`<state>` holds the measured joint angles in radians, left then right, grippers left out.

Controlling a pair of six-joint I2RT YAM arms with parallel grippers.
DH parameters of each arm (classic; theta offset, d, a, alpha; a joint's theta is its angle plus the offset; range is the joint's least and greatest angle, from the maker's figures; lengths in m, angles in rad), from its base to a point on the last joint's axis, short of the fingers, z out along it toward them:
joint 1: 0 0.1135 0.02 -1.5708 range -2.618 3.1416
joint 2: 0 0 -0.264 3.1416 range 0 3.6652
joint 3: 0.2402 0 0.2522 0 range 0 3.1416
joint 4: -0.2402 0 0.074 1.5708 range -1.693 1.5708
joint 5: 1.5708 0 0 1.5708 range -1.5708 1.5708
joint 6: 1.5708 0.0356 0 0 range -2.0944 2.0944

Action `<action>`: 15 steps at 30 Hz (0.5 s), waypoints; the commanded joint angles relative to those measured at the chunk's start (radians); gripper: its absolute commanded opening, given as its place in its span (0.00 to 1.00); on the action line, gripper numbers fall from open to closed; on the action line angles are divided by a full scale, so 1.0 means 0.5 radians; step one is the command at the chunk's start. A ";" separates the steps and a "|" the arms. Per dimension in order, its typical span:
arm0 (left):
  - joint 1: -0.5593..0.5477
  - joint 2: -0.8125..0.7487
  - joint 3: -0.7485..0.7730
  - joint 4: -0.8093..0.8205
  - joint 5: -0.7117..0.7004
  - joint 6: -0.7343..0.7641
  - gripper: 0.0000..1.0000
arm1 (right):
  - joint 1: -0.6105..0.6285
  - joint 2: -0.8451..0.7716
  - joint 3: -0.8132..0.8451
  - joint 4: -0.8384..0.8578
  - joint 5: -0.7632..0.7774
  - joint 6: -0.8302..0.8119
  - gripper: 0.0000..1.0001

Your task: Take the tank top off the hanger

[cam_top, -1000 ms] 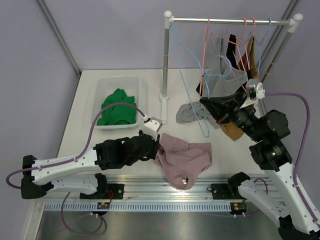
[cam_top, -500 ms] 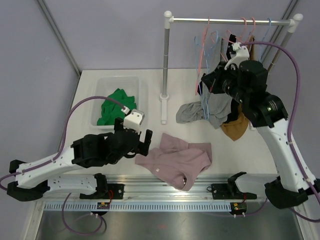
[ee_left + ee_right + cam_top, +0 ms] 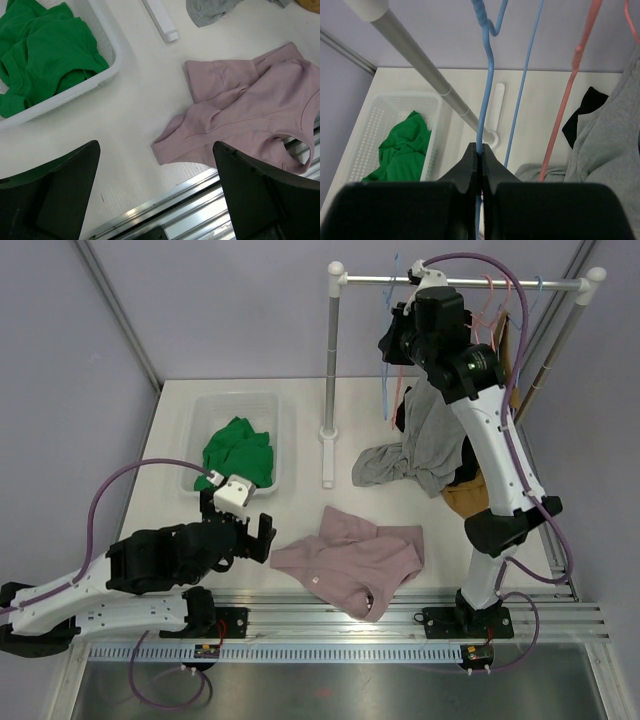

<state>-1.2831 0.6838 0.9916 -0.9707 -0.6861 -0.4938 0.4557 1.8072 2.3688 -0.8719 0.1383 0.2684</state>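
The pink tank top (image 3: 352, 558) lies crumpled flat on the table near the front rail, also in the left wrist view (image 3: 250, 112). No hanger is in it. My left gripper (image 3: 240, 528) hovers just left of it, open and with nothing between its fingers (image 3: 156, 150). My right gripper (image 3: 393, 344) is raised high beside the rack rail (image 3: 460, 282), shut on the wire of an empty blue hanger (image 3: 485, 95). The hanger's hook (image 3: 490, 27) is up at rail height; whether it rests on the rail I cannot tell.
A white basket (image 3: 240, 400) holding a green garment (image 3: 238, 455) stands at the back left. A grey garment (image 3: 430, 435) hangs from the rack and trails onto the table. Pink hangers (image 3: 490, 300) and a mustard garment (image 3: 470, 502) are on the right. The rack post (image 3: 328, 360) stands mid-table.
My left gripper opened, let go of the pink tank top and drew back to the left. My right arm moved, already high, to the rail, carrying the blue hanger.
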 commanded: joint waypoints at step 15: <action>-0.002 0.199 0.039 0.296 0.025 -0.006 0.99 | -0.111 -0.062 -0.099 0.051 -0.157 -0.012 0.35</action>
<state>-1.2831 0.7200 0.9756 -0.9401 -0.6865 -0.4953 0.3981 1.8492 2.2993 -0.8619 0.0875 0.2699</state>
